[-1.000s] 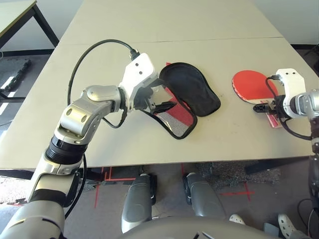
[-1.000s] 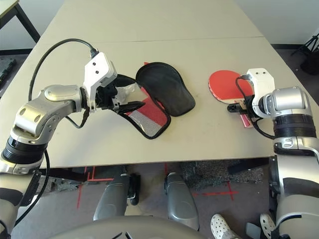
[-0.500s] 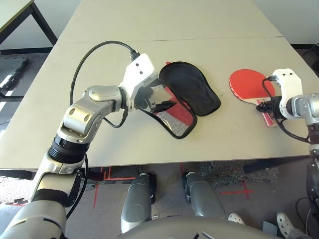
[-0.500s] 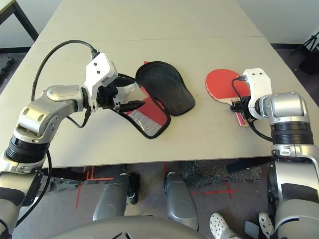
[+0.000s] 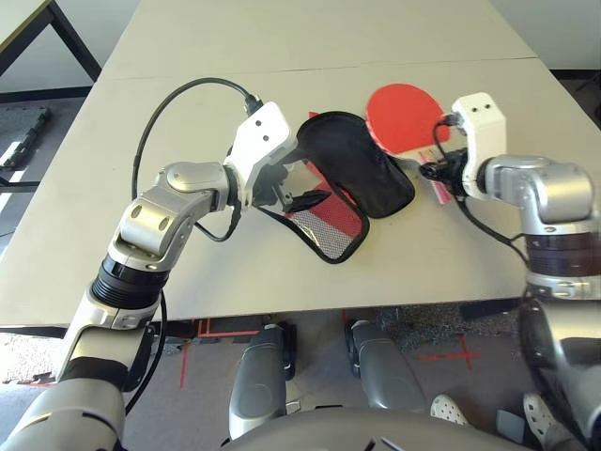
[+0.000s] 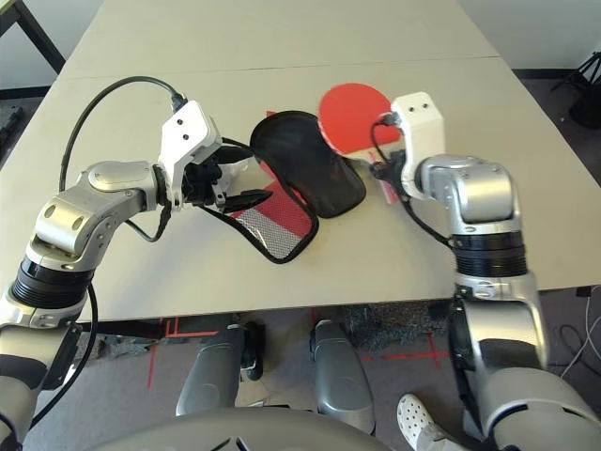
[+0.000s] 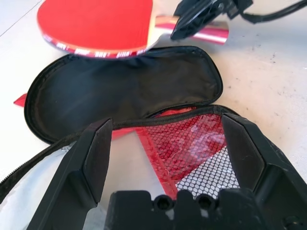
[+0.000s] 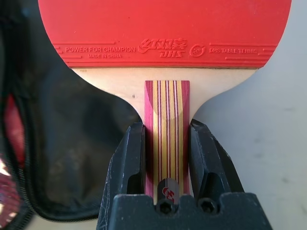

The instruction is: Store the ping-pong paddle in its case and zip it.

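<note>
Bright, even light; soft shadows.

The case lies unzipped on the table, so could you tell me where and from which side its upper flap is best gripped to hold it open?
Grip the case by the zipper edge of its raised red mesh flap, coming from the robot's left, where that edge stands clear of the table. The left tool is open astride it.

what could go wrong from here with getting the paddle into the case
1. The right gripper pinches only the paddle's narrow handle, so the bat may twist or slip as it is steered in.
2. The case lies splayed open with its lining up, and the open left gripper grips nothing. Pushed, the case might slide on the table.
3. The blade could catch the zipper edge.
</note>
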You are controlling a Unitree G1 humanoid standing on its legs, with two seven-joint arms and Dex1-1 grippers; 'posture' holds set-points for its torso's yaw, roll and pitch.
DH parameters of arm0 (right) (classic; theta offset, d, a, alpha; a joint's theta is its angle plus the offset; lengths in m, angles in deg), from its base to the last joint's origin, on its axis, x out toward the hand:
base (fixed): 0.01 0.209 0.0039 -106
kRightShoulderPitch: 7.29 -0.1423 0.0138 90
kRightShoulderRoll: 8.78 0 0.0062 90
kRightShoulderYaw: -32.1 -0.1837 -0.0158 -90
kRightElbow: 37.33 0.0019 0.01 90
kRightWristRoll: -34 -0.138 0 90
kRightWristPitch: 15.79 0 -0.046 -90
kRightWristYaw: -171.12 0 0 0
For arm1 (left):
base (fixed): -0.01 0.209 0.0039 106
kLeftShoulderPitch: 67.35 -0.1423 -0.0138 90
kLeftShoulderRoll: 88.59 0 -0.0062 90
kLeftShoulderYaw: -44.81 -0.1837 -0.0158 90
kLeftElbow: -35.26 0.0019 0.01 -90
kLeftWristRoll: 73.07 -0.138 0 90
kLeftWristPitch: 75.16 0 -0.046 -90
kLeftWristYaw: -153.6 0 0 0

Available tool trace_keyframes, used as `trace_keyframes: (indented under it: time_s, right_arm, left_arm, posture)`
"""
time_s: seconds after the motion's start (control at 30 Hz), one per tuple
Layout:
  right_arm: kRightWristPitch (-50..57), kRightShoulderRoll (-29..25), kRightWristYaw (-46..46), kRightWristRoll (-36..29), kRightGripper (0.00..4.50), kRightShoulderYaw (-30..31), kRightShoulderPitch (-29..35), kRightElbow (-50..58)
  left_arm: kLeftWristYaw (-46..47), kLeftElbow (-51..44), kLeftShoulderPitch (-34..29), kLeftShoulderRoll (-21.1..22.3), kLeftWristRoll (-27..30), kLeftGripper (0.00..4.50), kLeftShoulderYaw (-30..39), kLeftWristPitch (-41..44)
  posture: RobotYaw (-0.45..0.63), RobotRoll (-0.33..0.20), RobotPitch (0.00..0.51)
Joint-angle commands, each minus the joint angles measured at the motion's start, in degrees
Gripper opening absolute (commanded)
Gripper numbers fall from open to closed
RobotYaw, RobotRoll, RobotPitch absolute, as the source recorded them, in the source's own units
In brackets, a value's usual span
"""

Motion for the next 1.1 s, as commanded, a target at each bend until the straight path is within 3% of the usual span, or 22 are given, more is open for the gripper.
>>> trace_keyframes:
  time_s: [0.03, 0.2, 0.73, 1.03, 1.1]
  right_arm:
    - [1.13, 3.37, -2.86, 0.06, 1.09, 2.14, -1.13, 1.51]
    - [-0.04, 5.85, -4.75, 0.73, 1.09, 5.15, -1.59, -0.85]
    - [-6.19, 4.90, -1.95, 1.26, 1.09, 10.20, -7.69, -12.69]
    - [-1.64, 2.32, -0.64, -0.38, 4.24, 8.33, -7.16, -9.12]
    - [-0.53, 0.88, 0.55, -1.04, 4.47, 8.27, -6.89, -7.59]
  left_arm:
    - [0.18, -0.73, -0.79, -0.06, -0.43, 4.50, -0.51, 0.36]
    - [0.61, -1.14, -1.19, -0.20, -0.56, 4.50, -0.34, 0.44]
    - [2.20, -2.52, -2.23, -0.39, -0.20, 4.50, 0.13, 0.93]
    - [2.19, -3.78, -1.94, 0.67, 0.06, 4.50, 1.08, 1.68]
    - [1.74, -4.48, -1.54, 2.05, 0.11, 4.50, 1.89, 2.08]
  posture:
    - [0.05, 0.000, 0.167]
    - [0.06, 0.000, 0.166]
    - [0.09, 0.000, 0.162]
    - [0.09, 0.000, 0.169]
    - [0.09, 0.000, 0.172]
